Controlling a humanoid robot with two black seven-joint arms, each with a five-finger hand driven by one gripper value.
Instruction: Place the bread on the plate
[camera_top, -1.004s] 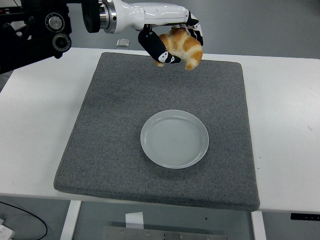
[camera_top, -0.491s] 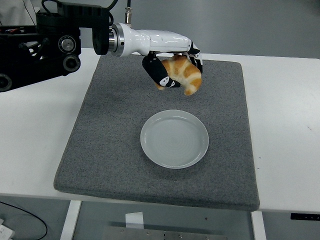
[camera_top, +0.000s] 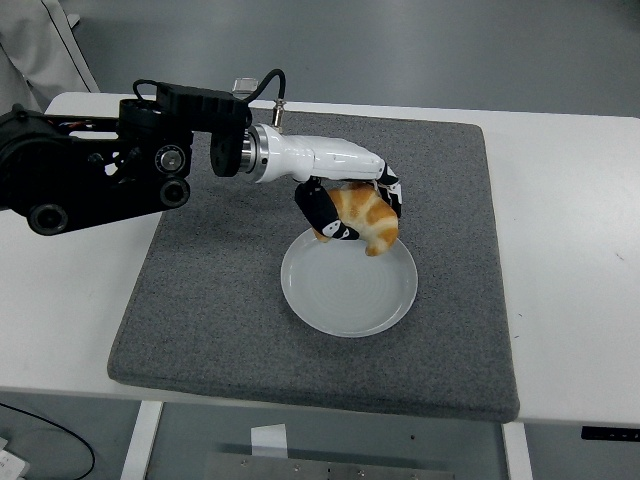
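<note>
My left hand (camera_top: 352, 208) holds a golden-brown croissant (camera_top: 367, 219), its fingers curled around the top of it. The bread hangs just over the far rim of the pale round plate (camera_top: 348, 291), which lies in the middle of the grey mat (camera_top: 220, 280). The croissant's lower tip reaches down toward the plate; whether it touches I cannot tell. The left arm (camera_top: 120, 170) stretches in from the left edge across the mat. The right arm does not show.
The grey mat covers most of the white table (camera_top: 570, 230). A small clear object (camera_top: 243, 87) shows just beyond the table's far edge. A light cloth shape shows at the top left corner.
My left hand has come down and toward me with the croissant, from high above the mat's far edge to just over the plate's far rim.
</note>
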